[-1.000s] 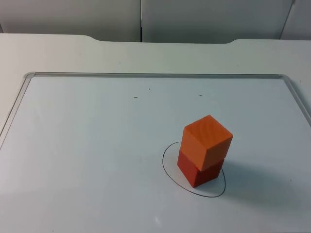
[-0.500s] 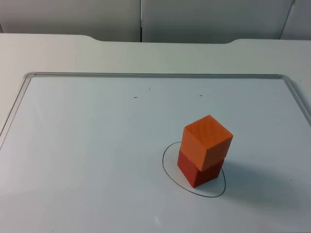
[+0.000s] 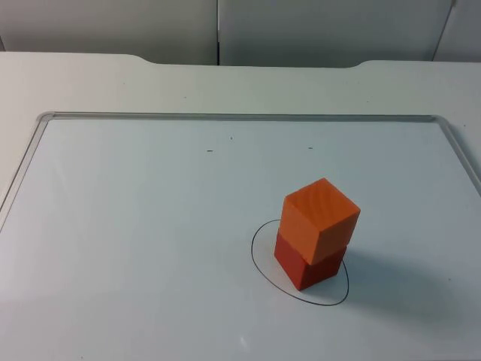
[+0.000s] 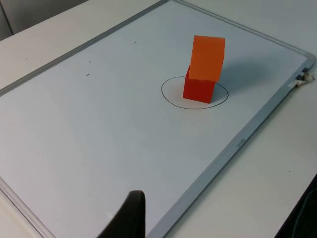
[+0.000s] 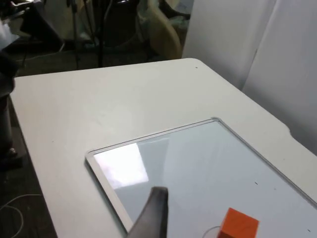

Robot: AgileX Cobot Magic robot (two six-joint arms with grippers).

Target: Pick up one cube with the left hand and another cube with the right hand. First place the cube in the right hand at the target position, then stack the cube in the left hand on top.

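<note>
Orange cube (image 3: 322,218) sits stacked on the red cube (image 3: 308,266), inside the drawn circle (image 3: 259,259) on the whiteboard (image 3: 135,226). Left gripper (image 4: 130,218) hangs well back from the stack; right gripper (image 5: 151,215) too. Whether either claw's fingers are apart, I cannot tell.

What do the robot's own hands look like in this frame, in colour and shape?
The left hand appears as a plain black, matte piece, narrow and tapering to a rounded tip. The right hand has the same slim, tapered shape and looks dark grey-brown in its lighting. Neither carries any visible marking or label.
</note>
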